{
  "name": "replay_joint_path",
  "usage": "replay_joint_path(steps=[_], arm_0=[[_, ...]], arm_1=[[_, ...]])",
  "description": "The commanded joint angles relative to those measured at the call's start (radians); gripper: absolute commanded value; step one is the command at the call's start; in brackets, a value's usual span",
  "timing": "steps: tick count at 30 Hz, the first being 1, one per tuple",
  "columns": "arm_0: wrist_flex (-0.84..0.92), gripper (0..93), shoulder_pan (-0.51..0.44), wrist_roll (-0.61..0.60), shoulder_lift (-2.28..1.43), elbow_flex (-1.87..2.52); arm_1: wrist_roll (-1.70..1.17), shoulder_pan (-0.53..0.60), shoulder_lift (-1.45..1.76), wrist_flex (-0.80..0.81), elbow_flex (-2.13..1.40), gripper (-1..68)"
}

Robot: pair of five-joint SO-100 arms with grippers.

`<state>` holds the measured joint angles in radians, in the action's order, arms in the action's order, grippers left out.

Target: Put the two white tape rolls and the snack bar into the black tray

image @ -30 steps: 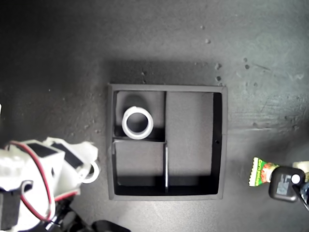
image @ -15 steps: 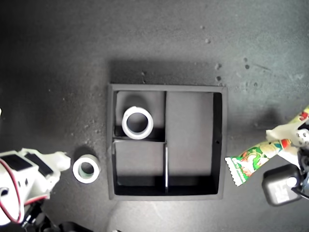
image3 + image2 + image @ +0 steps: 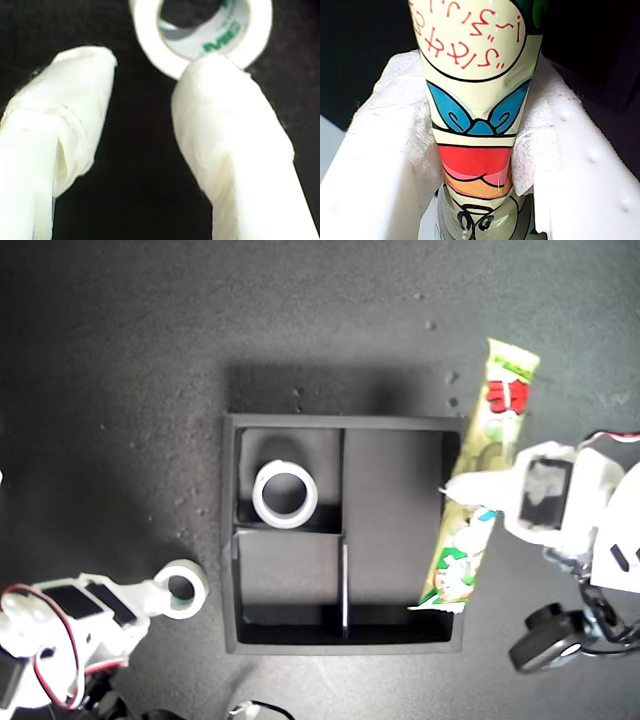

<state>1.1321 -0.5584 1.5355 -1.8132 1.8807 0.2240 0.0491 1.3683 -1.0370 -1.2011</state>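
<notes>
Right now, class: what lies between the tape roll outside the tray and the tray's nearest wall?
Nothing: in the exterior view only bare dark table separates the loose tape roll from the black tray.

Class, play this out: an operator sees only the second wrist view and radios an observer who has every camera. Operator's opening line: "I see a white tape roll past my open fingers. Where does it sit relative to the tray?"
Observer: That tape roll lies on the dark table outside the black tray, off its wall at the exterior view's left.
Operator: Is anything in the tray?
Observer: Another white roll lies in a small square compartment.
Operator: And the snack bar?
Observer: My first gripper is shut on the snack bar, which slants over the tray's wall at the exterior view's right.
</notes>
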Motion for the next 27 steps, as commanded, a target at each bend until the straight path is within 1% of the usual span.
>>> replay_joint_path(steps=[1,9,18,27], arm_0=[[-0.051,9.7,-0.014,0.025,0.006,0.014],[-0.133,9.9,-0.009,-0.009,0.072,0.008],[-0.207,10.5,-0.002,0.009,0.106,0.066],[-0.224,11.4,0.026,-0.003,0.195,0.055]], arm_1=[[-0.066,0.018,-0.046,-0.034,0.118,-0.4],[-0.086,0.029,-0.061,-0.035,0.106,-0.3],[-0.132,0.046,-0.091,-0.029,0.118,0.3],[-0.15,0.057,-0.192,-0.031,0.212,1.7]])
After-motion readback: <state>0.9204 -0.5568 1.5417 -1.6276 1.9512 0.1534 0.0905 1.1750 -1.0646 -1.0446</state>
